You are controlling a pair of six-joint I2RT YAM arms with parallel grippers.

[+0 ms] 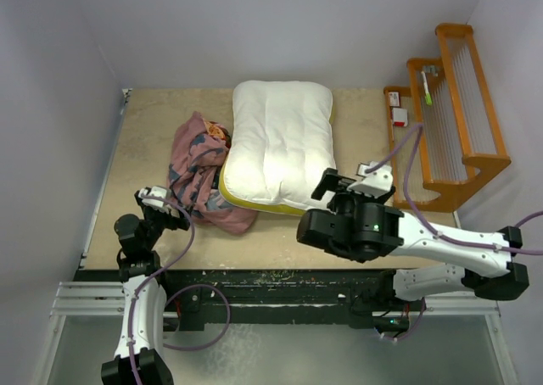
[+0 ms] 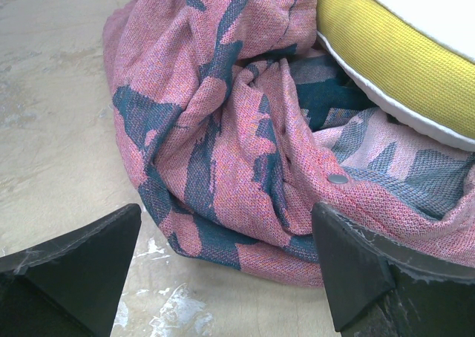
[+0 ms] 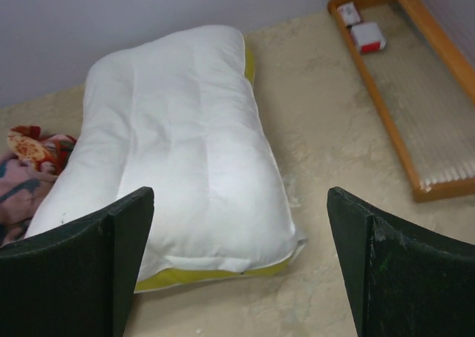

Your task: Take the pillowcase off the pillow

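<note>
Top external: we see a tan surface (image 1: 144, 122) carrying, from left to right, the left fingers (image 1: 155, 197), pillowcase (image 1: 197, 171), pillow (image 1: 280, 139), right fingers (image 1: 327, 184) and a wooden rack (image 1: 450, 105).
left fingers: spread wide with nothing held. In the left wrist view the two dark fingertips (image 2: 82, 263) frame the near edge of the cloth heap. The right-hand one overlaps that edge, but we cannot tell whether it touches.
pillowcase: fully off the pillow, crumpled in a heap (image 2: 223, 129) on the surface at the pillow's left side and touching it. We see mostly its pinkish side with dark teal patches, plus a bit of orange print at the far end (image 3: 30, 145).
snap: one small metal stud (image 2: 338, 179) on a fold near the cloth's edge.
pillow: bare, white and quilted, lying flat mid-surface with its long axis running away from us. Its yellow band (image 2: 393, 51) shows along the near edge, and its near left corner rests on the heap.
right fingers: spread wide and empty. In the right wrist view the fingers (image 3: 82, 263) hang above the surface by the pillow's near right corner.
rack: by the right wall, apart from the pillow, with two small red-and-white boxes (image 3: 367, 36) on its lowest tier.
</note>
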